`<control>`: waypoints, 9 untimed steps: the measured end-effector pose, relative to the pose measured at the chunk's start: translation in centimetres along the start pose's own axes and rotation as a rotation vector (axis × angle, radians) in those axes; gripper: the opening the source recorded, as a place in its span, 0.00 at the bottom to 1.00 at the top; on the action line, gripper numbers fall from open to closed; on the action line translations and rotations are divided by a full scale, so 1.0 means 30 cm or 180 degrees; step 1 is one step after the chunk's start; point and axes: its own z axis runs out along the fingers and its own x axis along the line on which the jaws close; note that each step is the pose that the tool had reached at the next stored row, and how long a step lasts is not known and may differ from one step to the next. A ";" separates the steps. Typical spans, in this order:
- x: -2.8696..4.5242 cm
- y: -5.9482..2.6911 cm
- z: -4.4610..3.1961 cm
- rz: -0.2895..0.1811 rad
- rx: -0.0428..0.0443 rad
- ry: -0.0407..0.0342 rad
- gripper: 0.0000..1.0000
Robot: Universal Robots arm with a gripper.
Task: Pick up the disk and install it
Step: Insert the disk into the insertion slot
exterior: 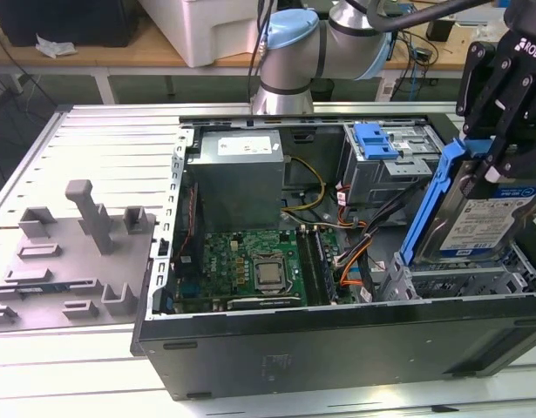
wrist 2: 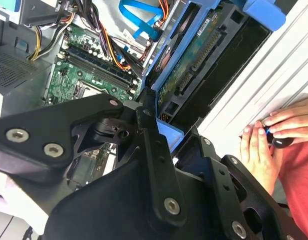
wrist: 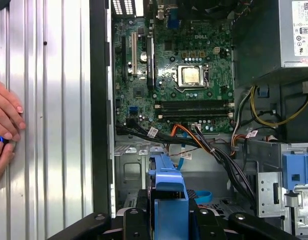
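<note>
The gripper [exterior: 492,161] is pinched on the upper edge of the disk [exterior: 477,218], clamping its blue carrier bracket. The disk hangs directly below the gripper, over the near corner of the open computer case [exterior: 337,348] at the exterior view's right. Its long axis stands steeply, tilted rather than flat; whether its lower end touches the drive bay [exterior: 451,280] or sits just above it, I cannot tell; it looks not yet seated. A person's hand [wrist: 4,120] rests on the table outside the case.
</note>
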 end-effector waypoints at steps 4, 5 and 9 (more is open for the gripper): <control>0.000 0.001 -0.015 0.0013 -0.0008 0.0000 0.37; 0.000 0.001 -0.016 0.0015 -0.0009 0.0000 0.37; 0.000 0.001 -0.018 0.0021 -0.0016 0.0000 0.37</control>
